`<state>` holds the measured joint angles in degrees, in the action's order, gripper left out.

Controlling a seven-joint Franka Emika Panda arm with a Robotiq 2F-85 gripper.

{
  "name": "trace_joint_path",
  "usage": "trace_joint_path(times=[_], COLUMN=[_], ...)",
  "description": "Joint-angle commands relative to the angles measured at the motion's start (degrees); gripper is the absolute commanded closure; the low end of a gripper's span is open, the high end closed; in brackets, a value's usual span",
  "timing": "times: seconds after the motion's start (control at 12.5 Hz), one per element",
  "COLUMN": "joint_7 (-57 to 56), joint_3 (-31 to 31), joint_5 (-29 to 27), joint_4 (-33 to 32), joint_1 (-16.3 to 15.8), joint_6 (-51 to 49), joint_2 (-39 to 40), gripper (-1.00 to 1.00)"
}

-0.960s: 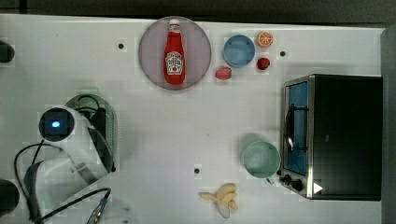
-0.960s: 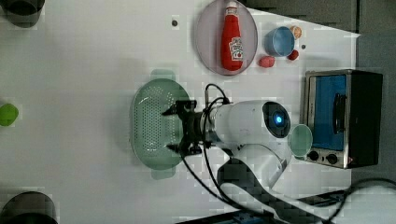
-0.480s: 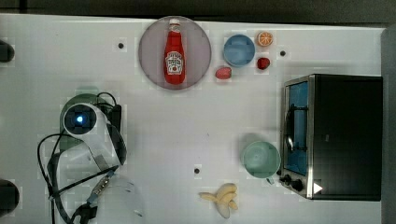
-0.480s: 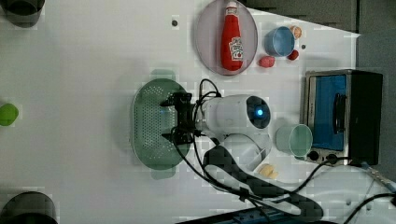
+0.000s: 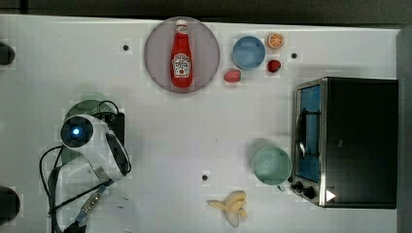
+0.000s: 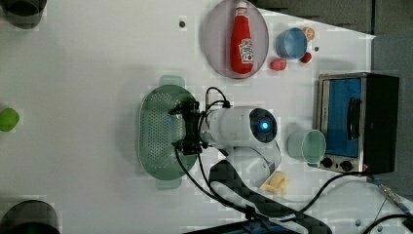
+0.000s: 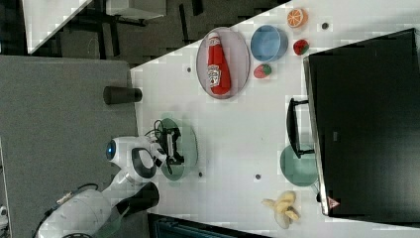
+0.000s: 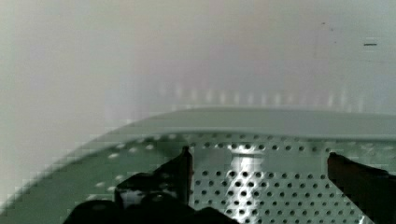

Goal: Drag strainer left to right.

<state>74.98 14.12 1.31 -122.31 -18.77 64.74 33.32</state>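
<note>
Strainer (image 6: 158, 131) sits on bare white table (image 6: 87, 73), end effector (image 8: 259, 175) spread open inside its perforated basin.

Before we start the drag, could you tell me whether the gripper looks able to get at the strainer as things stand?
Probably yes. The gripper hangs open right over the strainer, its fingers spread above the perforated base, and nothing lies between them. Whether they touch the base cannot be told.
</note>
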Motion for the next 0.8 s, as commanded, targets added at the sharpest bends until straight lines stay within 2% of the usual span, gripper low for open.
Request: trace_joint_path(times=[0.08,0.8], joint_7=[0.9,-12.6], joint_3=[-2.41,-5.67], joint_5=[-0.74,-0.67], joint_4=[-1.5,-9.1], joint_1=[1.9,9.7], joint_6=[-1.29,-0.25], joint_2=[-2.21,-7.52], gripper=[-1.0,-1.0])
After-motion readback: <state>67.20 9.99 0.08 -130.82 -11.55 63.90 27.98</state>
